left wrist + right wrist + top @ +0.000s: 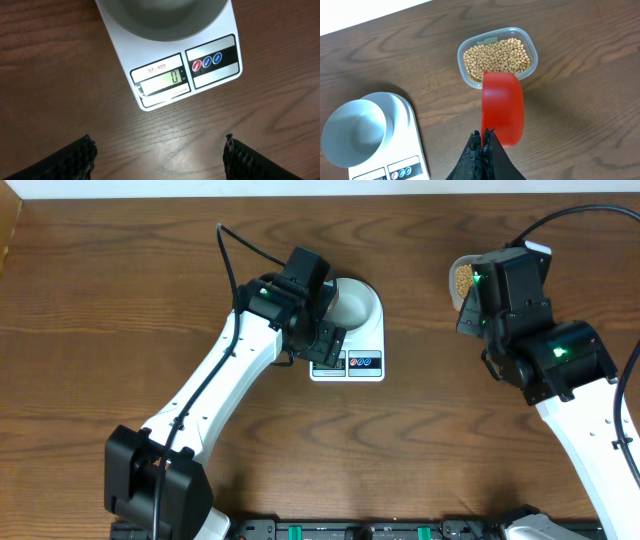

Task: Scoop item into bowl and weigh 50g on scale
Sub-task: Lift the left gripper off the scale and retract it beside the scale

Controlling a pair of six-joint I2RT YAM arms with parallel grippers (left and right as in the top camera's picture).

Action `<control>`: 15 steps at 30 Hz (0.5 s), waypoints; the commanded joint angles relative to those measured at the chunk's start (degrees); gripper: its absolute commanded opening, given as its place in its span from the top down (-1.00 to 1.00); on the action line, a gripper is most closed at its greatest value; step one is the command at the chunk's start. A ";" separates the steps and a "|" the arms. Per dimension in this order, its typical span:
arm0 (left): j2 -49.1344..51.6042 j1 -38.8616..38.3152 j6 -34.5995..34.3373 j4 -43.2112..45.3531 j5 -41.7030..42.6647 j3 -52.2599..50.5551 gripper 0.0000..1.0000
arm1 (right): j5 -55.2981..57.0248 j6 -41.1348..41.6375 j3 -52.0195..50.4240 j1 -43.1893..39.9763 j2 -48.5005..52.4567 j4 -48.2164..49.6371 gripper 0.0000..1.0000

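Observation:
The pale grey bowl (352, 302) stands empty on the white scale (366, 332). In the left wrist view the scale (222, 35) shows a zero on its display (162, 80), with the bowl (160, 20) at the top edge. My left gripper (160, 157) hangs open over bare wood just in front of the scale, holding nothing. My right gripper (484, 137) is shut on the handle of a red scoop (502, 110). The scoop's front edge reaches the near rim of the clear tub of tan beans (497, 55). The scoop's inside is hidden.
The clear tub (463, 278) sits at the back right, partly under my right arm. The scale with the bowl (350, 132) lies left of the scoop. Brown wooden table (120, 290) spreads all around.

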 commanded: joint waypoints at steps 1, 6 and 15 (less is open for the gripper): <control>-1.05 0.22 1.38 0.04 0.50 -0.37 -0.67 | 1.49 -0.59 0.98 -0.61 0.04 -0.11 0.98; -1.05 0.22 1.38 0.02 0.50 -0.37 -0.67 | 1.49 -1.33 0.98 -0.61 0.04 -0.11 0.98; -1.05 0.22 1.40 0.04 0.50 -0.37 -0.68 | 0.81 -2.47 0.98 -0.61 0.04 -0.15 0.98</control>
